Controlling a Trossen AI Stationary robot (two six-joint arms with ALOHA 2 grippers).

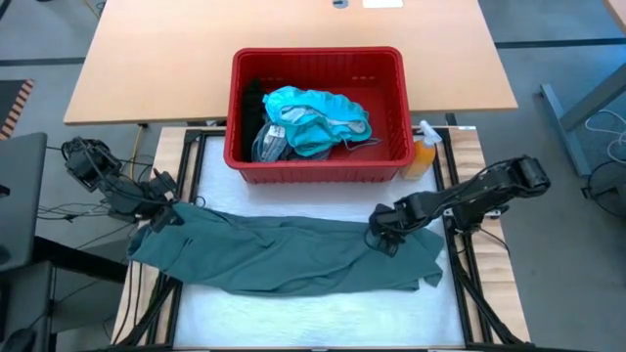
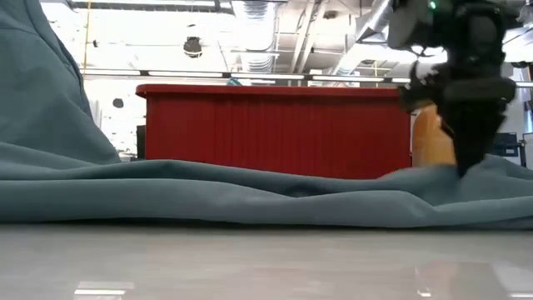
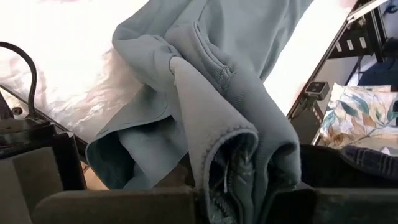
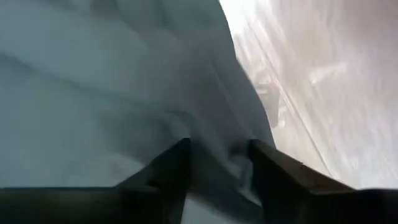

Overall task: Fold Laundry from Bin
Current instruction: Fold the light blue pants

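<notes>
Now grey-green garment (image 1: 284, 256) spread rumpled, left fingers (image 3: 124, 205) pinching hem, right fingers (image 4: 168, 171) spread

Soft matt cloth garment (image 1: 293, 254), glossy red plastic bin (image 1: 318, 68), wood desk (image 1: 166, 59)

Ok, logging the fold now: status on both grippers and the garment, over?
Left gripper shut on grey-green garment at its left end. Right gripper down on its right end, fingers parted around a fold. Nothing in the way.
</notes>
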